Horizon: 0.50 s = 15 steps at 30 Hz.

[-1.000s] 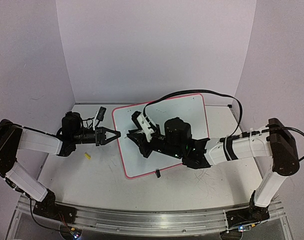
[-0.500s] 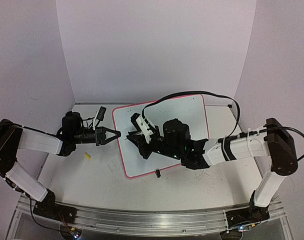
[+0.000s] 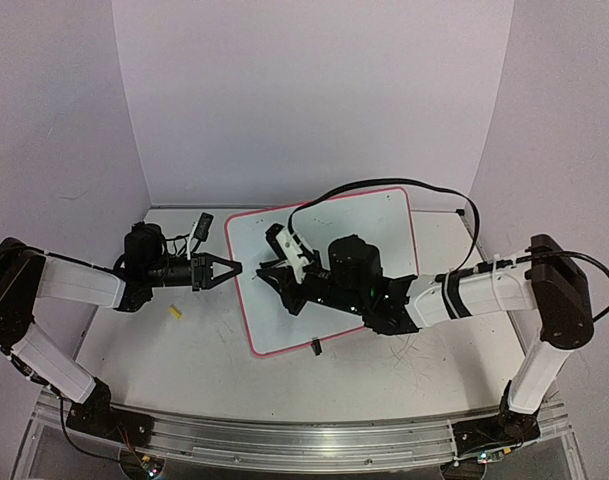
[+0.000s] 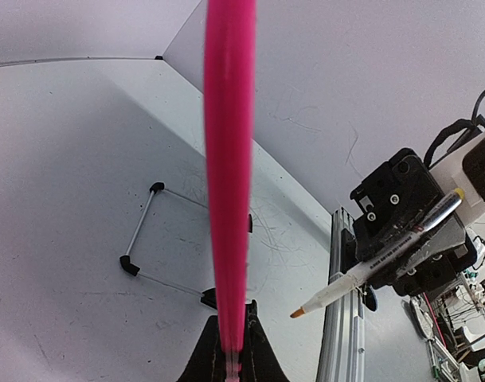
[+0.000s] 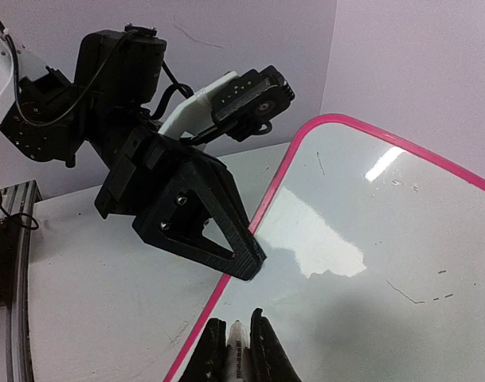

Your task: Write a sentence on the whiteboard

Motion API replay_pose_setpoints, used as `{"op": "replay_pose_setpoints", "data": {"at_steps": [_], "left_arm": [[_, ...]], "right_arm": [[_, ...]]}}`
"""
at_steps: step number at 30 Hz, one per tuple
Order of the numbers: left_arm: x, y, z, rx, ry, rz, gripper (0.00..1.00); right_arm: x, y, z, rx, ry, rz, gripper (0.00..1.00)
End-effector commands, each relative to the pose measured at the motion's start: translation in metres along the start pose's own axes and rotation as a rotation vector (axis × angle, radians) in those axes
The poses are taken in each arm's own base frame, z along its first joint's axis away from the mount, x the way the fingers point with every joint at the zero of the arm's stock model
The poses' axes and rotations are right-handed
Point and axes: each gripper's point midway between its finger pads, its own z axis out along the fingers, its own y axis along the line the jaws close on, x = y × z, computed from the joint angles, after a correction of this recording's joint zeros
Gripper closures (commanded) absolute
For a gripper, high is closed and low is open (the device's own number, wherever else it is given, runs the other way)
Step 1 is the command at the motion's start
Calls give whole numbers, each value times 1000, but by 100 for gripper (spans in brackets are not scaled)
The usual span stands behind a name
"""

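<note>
Glossy, round-cornered whiteboard (image 3: 384,228) with pink rim; left gripper (image 3: 231,268) clamps its side facing the worktop's left edge; right gripper (image 5: 236,330) pinches a slim white marker (image 4: 385,259). Scuffed white worktop (image 3: 184,345), lilac walls (image 3: 314,90).

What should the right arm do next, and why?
Probably lower the marker until its tip meets the whiteboard and start the first stroke. The right gripper holds it with the tip off the surface, no yellow writing shows, and the left gripper has its fingers shut on the board's rim.
</note>
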Motion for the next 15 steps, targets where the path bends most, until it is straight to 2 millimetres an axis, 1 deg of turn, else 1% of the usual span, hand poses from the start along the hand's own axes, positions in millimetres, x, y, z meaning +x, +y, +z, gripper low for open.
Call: {"op": "replay_pose_setpoints", "data": {"at_steps": [1, 6, 11, 15], "left_arm": [[-13, -3, 5, 4, -17, 54, 100], [-12, -1, 5, 1, -14, 51, 100], [-11, -1, 5, 1, -13, 53, 100], [-11, 0, 6, 0, -12, 53, 100]], "right_arm": [[-15, -2, 8, 0, -50, 17, 100], [-23, 0, 14, -12, -66, -4, 100], [-28, -9, 16, 39, -79, -4, 100], [-28, -13, 21, 67, -77, -5, 100]]}}
